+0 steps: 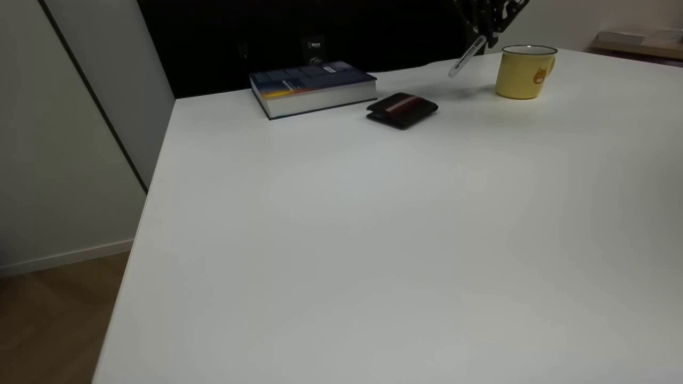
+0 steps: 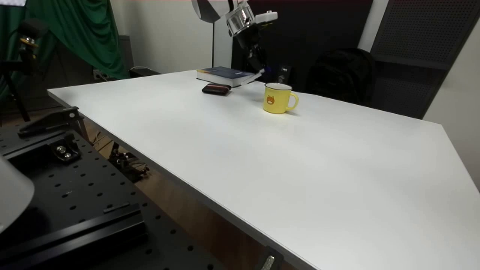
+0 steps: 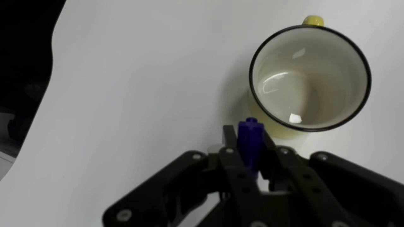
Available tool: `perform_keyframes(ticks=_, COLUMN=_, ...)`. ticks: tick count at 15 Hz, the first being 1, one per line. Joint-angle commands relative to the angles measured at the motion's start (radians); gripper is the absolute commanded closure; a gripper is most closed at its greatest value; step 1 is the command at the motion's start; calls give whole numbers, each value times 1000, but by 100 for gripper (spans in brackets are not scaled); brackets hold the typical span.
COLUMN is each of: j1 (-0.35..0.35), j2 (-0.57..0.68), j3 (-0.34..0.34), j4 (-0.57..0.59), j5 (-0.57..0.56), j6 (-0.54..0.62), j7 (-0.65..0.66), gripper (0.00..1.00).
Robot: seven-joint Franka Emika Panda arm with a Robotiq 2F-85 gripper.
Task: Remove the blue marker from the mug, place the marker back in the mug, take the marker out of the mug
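Observation:
The yellow mug stands upright on the white table, in both exterior views. In the wrist view I look down into it, and nothing lies inside. My gripper is shut on the blue marker at its dark blue cap end. In an exterior view the marker's whitish barrel hangs tilted from the gripper, beside the mug and above the table. The marker also shows behind the mug, below the dark gripper. In the wrist view its barrel is mostly hidden by the fingers.
A thick dark blue book lies near the table's back edge, also seen in an exterior view. A flat black wallet with a red stripe lies between the book and the mug. A black backpack stands behind the table.

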Motion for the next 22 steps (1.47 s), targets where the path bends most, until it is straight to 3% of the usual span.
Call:
perform_keyframes(ticks=1, j1=-10, j2=51, j3=25, j4=34, j5=76, j6=46, j7=-84, gripper=95)
perform_keyframes(ticks=11, j1=8, j2=129, j3=8, j4=63, j5=230, j6=67, j7=-213, gripper=95)
perform_keyframes(ticks=12, j1=9, j2=127, j3=5, j4=64, j5=240, j6=63, j7=-221, gripper=56)
perform_keyframes(ticks=14, j1=13, j2=129, j3=-1, j4=67, j5=261, j6=60, j7=-235, gripper=52)
perform_keyframes(ticks=21, j1=36, j2=108, j3=-23, j4=66, j5=281, j6=37, j7=-265, gripper=3)
perform_keyframes(ticks=22, j1=41, j2=105, j3=-26, j4=69, j5=278, j6=34, j7=-267, gripper=1)
